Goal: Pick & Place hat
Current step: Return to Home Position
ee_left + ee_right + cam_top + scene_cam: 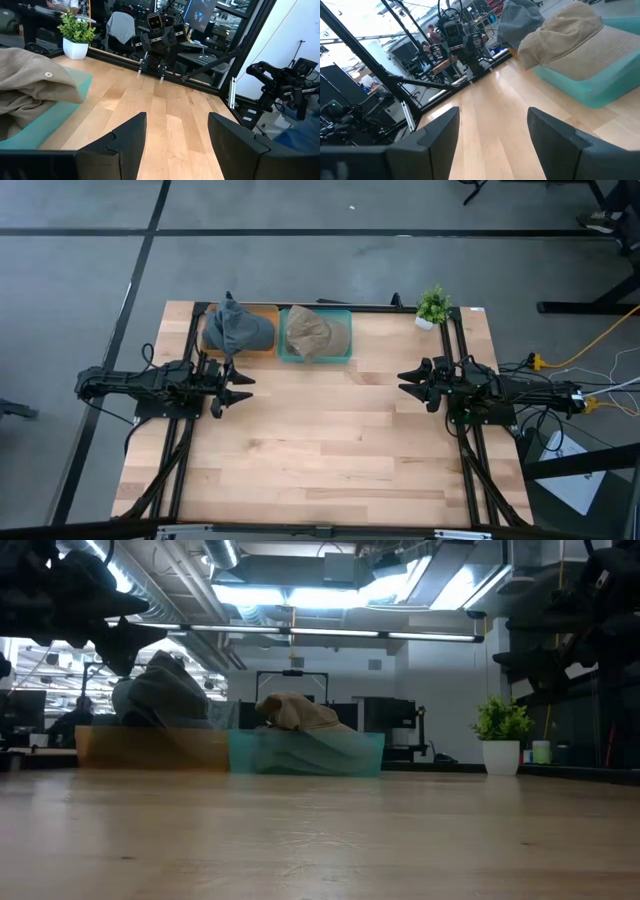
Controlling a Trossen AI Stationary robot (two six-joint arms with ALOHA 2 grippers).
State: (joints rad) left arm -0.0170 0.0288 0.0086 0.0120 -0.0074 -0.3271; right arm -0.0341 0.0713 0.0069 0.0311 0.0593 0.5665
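We judge it done: gray caps [236, 328] in the far orange bin [268, 311]; left gripper [243, 387], right gripper [404, 383] released, empty.

A small green plant [433, 306] in a white pot is standing on the wooden table [330, 440], at its far edge toward the right corner. A yellow cable [590, 345] is lying across the grey floor [80, 270] beyond the table's right side.

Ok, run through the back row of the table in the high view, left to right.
Left to right: orange bin holding gray caps → teal bin holding a tan cap → plant.
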